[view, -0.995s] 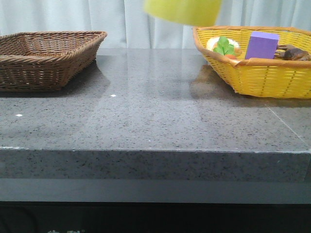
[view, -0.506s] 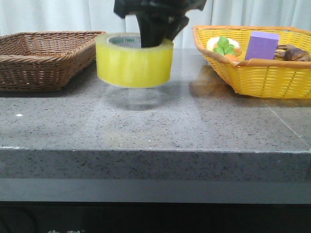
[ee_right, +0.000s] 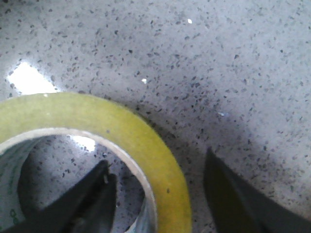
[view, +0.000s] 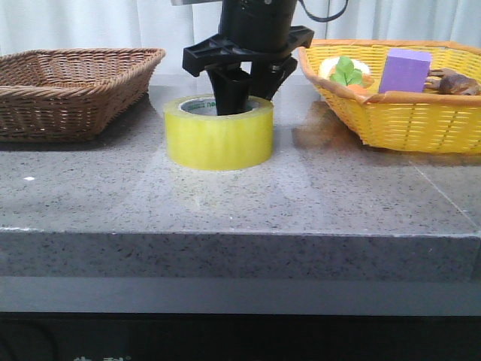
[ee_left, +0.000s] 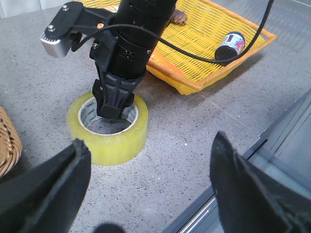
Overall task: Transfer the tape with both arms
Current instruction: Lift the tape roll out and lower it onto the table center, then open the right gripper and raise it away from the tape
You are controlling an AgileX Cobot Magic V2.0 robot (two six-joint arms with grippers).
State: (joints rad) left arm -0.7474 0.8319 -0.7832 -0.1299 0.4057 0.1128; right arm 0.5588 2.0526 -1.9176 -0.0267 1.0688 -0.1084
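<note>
Tape (view: 219, 136) on table (view: 225, 203), between two baskets (view: 71, 86).

A grey speckled stone surface (view: 225, 203) carries two baskets set well apart. At the left sits a brown wicker basket (view: 71, 90), low and wide, its inside hidden from the front view. At the right sits a yellow woven basket (view: 398, 120) with an orange-brown rim. Inside it a purple block (view: 406, 70) stands upright, with a green leafy item (view: 346, 72) lying on something pale beside it, and a brown object (view: 455, 81) against the far right side. The left wrist view shows a small dark can (ee_left: 230, 45) with a white label lying on its side in that yellow basket. A white curtain (view: 90, 26) hangs behind the surface.
</note>
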